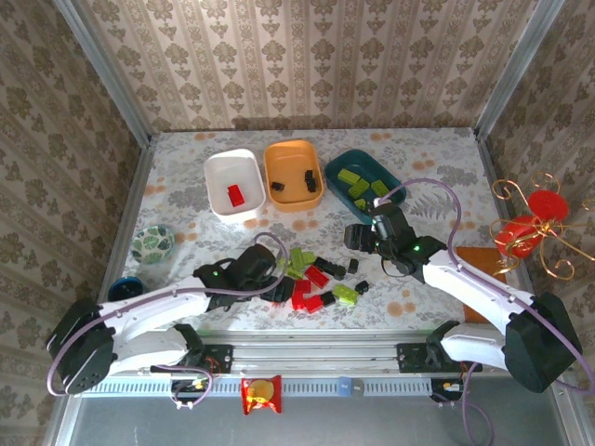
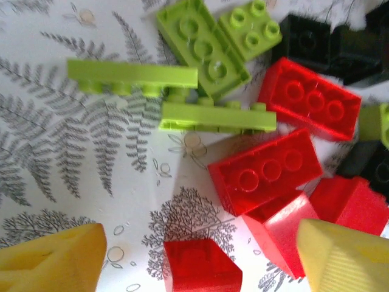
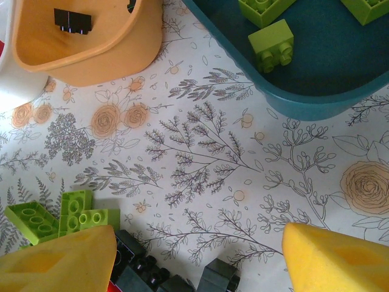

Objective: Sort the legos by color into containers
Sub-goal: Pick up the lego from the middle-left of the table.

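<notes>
Released left gripper [image 2: 200,258] seemingly straddles a small red plastic brick [image 2: 202,269], lower centre. Descend squarely before clenching. Right gripper [image 3: 197,260] hangs released.

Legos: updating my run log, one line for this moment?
left gripper open over red legos | right gripper open, empty | white tray: red | orange tray: black | teal tray: green | pile unsorted

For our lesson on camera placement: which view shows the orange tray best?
Top external: the whole orange tray shows, rim and black bricks inside. Right wrist catches one corner with a black brick. Left wrist faces loose red bricks and green bricks.
</notes>
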### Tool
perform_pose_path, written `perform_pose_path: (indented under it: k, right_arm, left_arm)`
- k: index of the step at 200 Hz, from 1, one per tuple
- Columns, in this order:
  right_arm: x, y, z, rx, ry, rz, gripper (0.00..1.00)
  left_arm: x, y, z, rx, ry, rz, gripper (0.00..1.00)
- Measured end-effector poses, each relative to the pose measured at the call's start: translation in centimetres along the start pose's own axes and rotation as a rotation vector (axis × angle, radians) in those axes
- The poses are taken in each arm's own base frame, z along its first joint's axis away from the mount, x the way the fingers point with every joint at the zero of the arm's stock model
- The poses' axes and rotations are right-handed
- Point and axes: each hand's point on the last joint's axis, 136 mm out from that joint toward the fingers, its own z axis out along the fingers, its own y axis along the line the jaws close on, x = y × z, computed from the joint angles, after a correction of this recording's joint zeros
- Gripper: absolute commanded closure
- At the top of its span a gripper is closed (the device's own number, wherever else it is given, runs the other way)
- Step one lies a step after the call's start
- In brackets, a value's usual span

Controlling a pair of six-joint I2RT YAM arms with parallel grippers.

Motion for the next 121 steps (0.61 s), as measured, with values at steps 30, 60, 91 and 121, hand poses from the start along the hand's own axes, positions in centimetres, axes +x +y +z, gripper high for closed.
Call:
perform_pose_path:
  k: [30, 60, 91, 121]
  right_arm:
    - [0.0, 0.0, 0.0, 0.0, 0.0, 0.0, 0.26]
    - [0.0, 0.0, 0.0, 0.0, 0.0, 0.0, 0.26]
    - [0.0, 0.0, 0.0, 0.0, -0.001, 0.0, 0.26]
    - [-0.1, -0.1, -0.1, 0.005, -0.007, 0.0, 0.26]
  left_arm:
    - [1.9, 0.5, 1.2, -0.05, 0.08, 0.023, 0.32]
    - [2.9, 1.0, 2.0, -0.096, 0.126, 0.043, 0.41]
    - [3.3, 1.3, 2.5, -0.114, 0.148, 0.05, 0.55]
    - [3.1, 1.1, 2.5, -0.111, 0.146, 0.054, 0.66]
